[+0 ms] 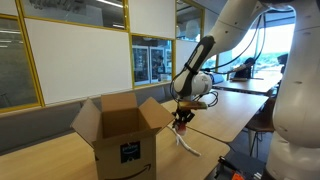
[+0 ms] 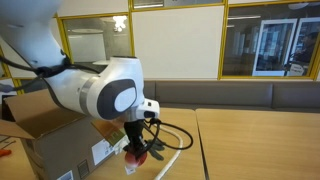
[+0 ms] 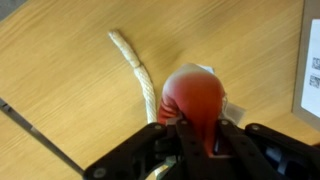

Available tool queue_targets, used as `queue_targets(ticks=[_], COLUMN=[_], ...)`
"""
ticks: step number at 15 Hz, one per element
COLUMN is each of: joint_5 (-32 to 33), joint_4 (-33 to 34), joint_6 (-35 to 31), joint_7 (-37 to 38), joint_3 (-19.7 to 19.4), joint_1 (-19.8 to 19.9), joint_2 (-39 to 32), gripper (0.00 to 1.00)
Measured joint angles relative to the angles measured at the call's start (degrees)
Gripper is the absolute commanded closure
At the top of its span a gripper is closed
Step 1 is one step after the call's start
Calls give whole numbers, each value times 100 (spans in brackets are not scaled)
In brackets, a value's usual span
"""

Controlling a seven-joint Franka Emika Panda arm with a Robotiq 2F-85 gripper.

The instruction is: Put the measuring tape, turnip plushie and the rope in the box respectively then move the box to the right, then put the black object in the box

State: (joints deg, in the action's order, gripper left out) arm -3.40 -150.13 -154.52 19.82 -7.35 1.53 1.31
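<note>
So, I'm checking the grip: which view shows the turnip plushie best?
The wrist view: the turnip plushie fills the centre, clamped in the gripper. In both exterior views it is a small red blob.

the box (image 1: 120, 140) stands with its flaps raised, its top open from above. the flap (image 1: 155, 113) on the near side leans outward between the gripper (image 1: 182, 121) and the opening, so a level sideways pass meets cardboard. the gripper hangs over the table (image 1: 228, 112) just beside that flap, jaws clamped on the turnip plushie (image 3: 195, 95). below, the rope (image 3: 140, 75) lies across the wood near the box. in the wrist view, bare wood stretches away beyond the rope, on the side far from the box.
</note>
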Motion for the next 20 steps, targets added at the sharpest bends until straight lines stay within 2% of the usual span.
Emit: queue_targets(ticks=[3,6,10,13,17,20], joint_5=[1183,1769,1903,1903,1894,1823], joint_4=[-90,-62,106,304,467,514], joint_6=[18,145,448,579,592,591], joint_7=[983,1687,2178,2329,2374,2376], joint_3=[269,991,1954,2470,2845,2943], joint_1=[96,282,348,347,285,126], joint_2=[897,1692,2432,2672,2675,2569], gripper=[85,85,85,85,85,85])
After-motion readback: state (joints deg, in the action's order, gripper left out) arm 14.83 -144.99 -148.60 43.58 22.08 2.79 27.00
